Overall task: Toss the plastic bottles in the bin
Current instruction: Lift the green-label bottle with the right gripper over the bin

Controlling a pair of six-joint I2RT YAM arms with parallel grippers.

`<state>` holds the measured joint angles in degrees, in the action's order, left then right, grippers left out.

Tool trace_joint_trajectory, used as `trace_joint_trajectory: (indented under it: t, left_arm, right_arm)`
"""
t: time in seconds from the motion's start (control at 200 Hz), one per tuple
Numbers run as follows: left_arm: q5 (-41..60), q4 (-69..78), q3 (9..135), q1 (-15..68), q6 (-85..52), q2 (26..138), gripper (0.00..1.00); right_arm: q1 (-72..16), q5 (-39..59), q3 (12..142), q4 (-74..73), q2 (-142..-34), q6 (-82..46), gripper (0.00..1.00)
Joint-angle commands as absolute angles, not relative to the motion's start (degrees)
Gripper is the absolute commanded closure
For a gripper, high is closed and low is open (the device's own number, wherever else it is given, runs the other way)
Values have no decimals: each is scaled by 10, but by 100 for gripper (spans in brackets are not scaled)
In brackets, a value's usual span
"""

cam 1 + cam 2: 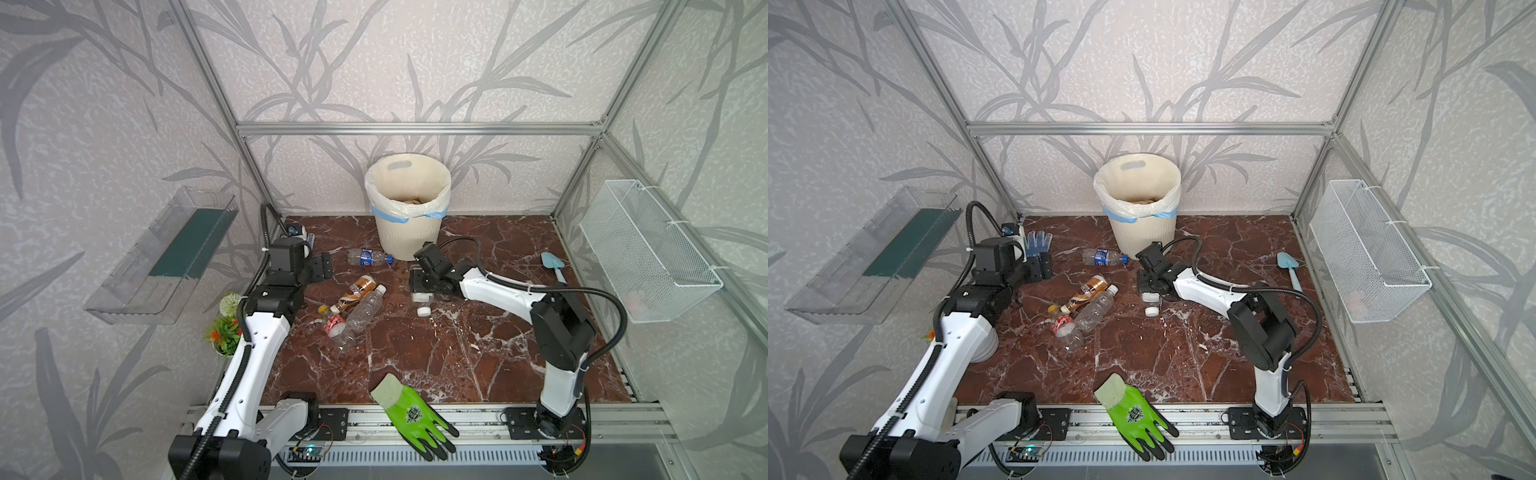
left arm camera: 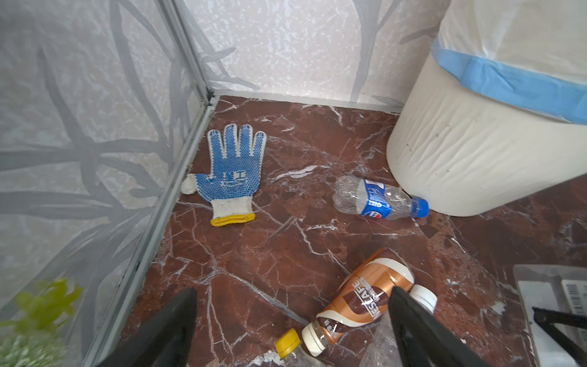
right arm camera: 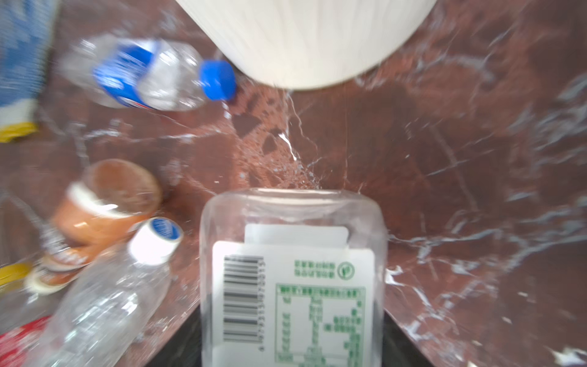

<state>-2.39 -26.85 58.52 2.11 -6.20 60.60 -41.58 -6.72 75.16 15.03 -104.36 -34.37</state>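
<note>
Green glove point(image 1: 411, 415) front edge, blue-dot glove point(image 2: 233, 171) back-L corner, blue trowel point(image 1: 550, 259) R side, wire basket point(image 1: 648, 249) R wall

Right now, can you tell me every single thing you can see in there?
bin: one, cream, white bag, back middle.
blue-label bottle: one, clear, beside bin.
brown bottle: one, white cap, mid-floor.
plain bottle: one, clear, beside brown bottle.
red-label bottle: one, yellow cap, nearer front.
white-label bottle: one, clear, between right fingers.
green glove: one, front rail.
blue-dotted glove: one, back left corner.
trowel: one, light blue, right side.
wire basket: one, white, right wall.
clear tray: one, left wall.
plant: one, green, left edge.
left fingers: two, black, open, empty.
right fingers: two, black, gripping white-label bottle.
</note>
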Motion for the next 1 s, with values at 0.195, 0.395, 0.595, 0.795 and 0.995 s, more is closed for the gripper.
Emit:
trace_joint_trajectory:
  t: [0.195, 0.395, 0.595, 0.795, 0.995]
  left_arm:
    - [147, -237, 575, 26, -30, 621, 13]
    - [184, -222, 561, 50, -12, 620, 13]
    - [162, -229, 552, 119, 19, 624, 13]
    - [134, -230, 545, 175, 16, 590, 13]
    - [109, -229, 507, 205, -45, 533, 16]
  right_arm:
    - [-389, -90, 569, -57, -790, -185, 41]
    - [-388, -142, 491, -114, -615, -55, 40]
    - [-388, -172, 453, -150, -466, 50, 40]
    - [-386, -154, 530, -174, -468, 142, 40]
    - [-319, -8, 878, -58, -739, 47, 41]
